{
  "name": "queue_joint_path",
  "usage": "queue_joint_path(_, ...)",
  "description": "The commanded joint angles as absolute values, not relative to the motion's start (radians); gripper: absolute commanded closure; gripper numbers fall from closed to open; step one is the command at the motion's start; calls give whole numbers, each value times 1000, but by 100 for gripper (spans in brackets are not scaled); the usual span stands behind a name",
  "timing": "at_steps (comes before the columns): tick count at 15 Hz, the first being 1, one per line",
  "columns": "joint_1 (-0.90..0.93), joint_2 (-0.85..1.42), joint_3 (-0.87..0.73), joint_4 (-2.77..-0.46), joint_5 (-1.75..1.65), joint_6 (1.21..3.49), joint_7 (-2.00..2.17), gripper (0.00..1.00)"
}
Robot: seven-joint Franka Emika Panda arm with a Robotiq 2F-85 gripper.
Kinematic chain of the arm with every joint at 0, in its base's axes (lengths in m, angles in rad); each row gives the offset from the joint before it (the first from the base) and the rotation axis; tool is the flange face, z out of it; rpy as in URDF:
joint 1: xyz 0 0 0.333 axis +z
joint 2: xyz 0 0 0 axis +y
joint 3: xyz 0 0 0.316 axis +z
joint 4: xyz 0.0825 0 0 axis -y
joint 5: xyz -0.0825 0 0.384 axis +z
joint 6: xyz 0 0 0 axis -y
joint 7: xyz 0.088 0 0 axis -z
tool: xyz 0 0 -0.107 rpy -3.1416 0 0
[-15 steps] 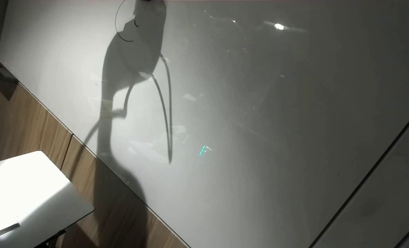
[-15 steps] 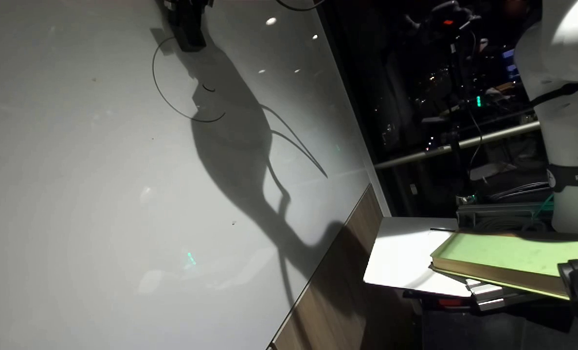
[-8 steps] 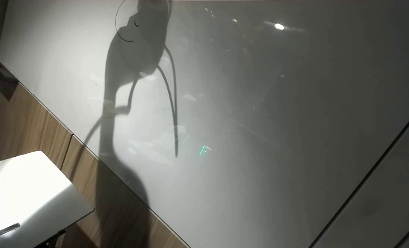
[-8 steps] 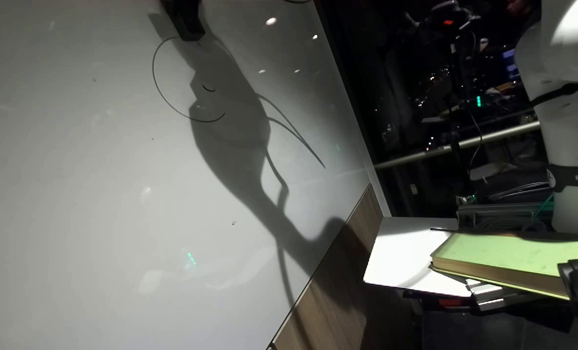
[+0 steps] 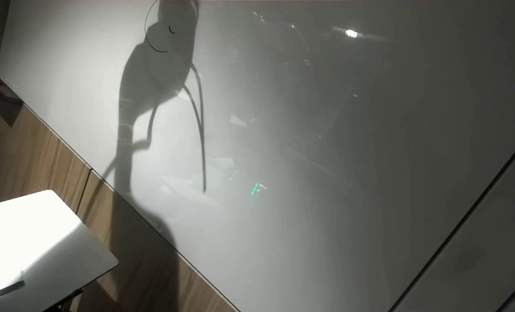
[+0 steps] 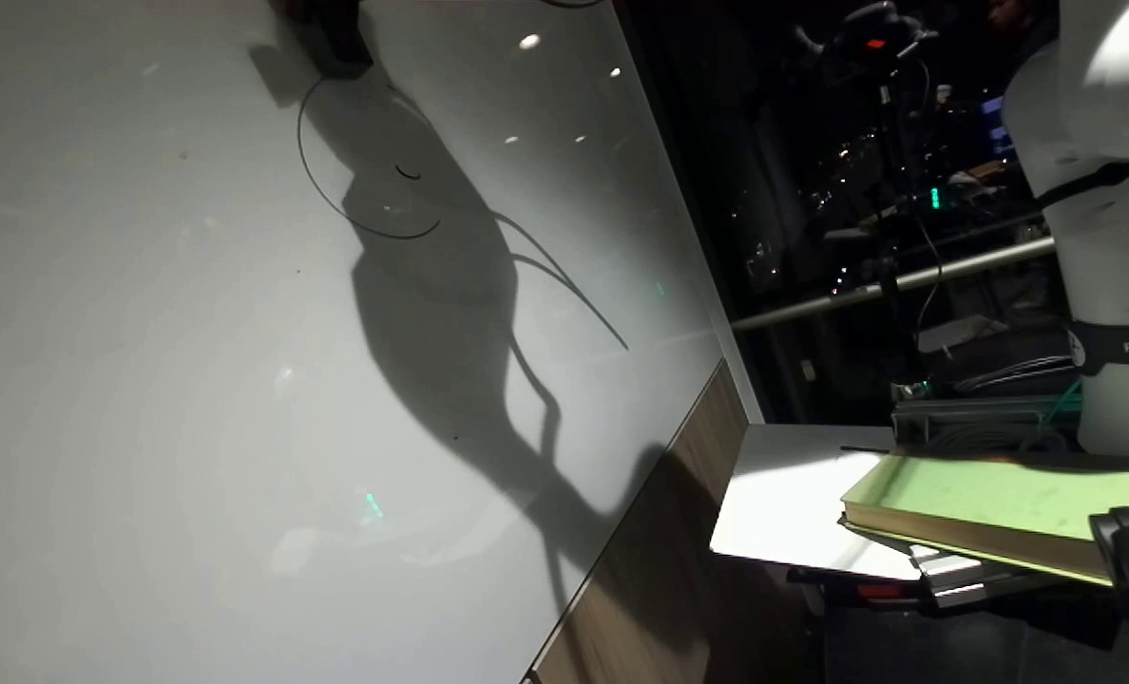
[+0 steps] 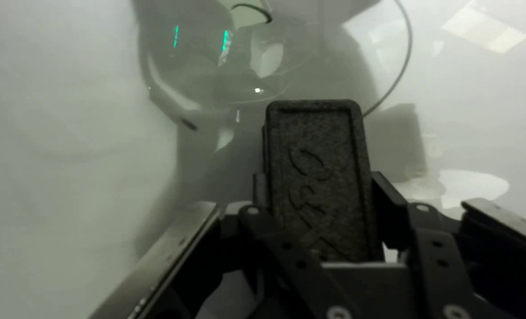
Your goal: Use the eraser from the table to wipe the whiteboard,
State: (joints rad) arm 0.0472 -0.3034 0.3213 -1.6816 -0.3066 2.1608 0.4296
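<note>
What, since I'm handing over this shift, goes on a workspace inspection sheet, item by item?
Surface: glossy pale grey-white whiteboard carries thin dark curved lines.
Job's things: dark grey oblong eraser, contact with the whiteboard unclear; flat white table.
Clutter: thick pale-green rectangular book, partly over the table; narrow dark strip lying on the table.
Black jointed fingers: closed on the eraser's long sides.
Cables: thin looped shadows on the whiteboard, probably a cable's.
Surroundings: brown wood-grain panelling along the whiteboard's edge; white rounded robot arm.
</note>
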Motion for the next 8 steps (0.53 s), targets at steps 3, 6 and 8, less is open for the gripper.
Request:
queue_joint_path(3,65,-243,366,-1704,-350,2237,492,69)
queue_joint_path(6,67,-206,359,-1715,-375,2273,501,69)
queue_joint_path(8,72,-211,356,-1727,-376,2270,506,69)
